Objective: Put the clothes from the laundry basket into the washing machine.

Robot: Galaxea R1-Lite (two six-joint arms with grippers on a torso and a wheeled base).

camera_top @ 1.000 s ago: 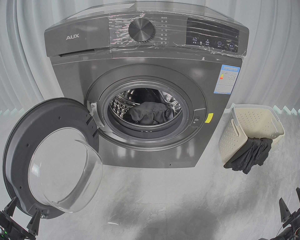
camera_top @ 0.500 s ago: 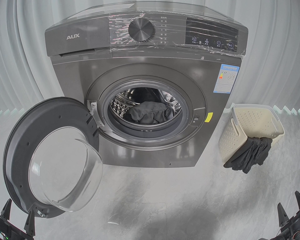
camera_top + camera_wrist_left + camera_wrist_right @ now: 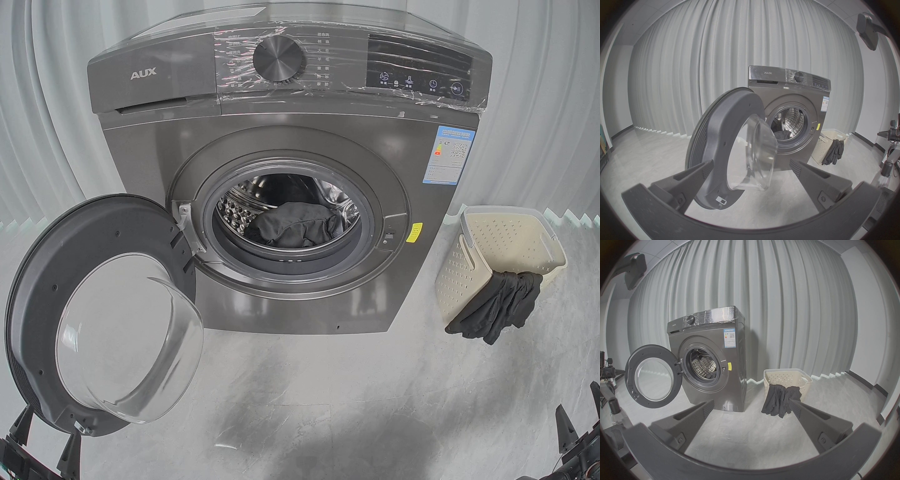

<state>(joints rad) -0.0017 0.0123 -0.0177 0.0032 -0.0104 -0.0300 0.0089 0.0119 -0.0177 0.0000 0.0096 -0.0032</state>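
Dark garment: hangs over the laundry basket rim, beside the washing machine; likely soft, light, floppy; pinch the bunched fold at the rim
Drum garment: already inside
Left claw: spread, empty
Right claw: spread, empty

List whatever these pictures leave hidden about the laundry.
- Laundry basket floor: head view, the near rim and the draped dark garment cover it; whether anything else lies inside cannot be told.
- Drum rear: head view, the clothes lying inside block it.
- Left claw and right claw: head view, cut off by the bottom edge.
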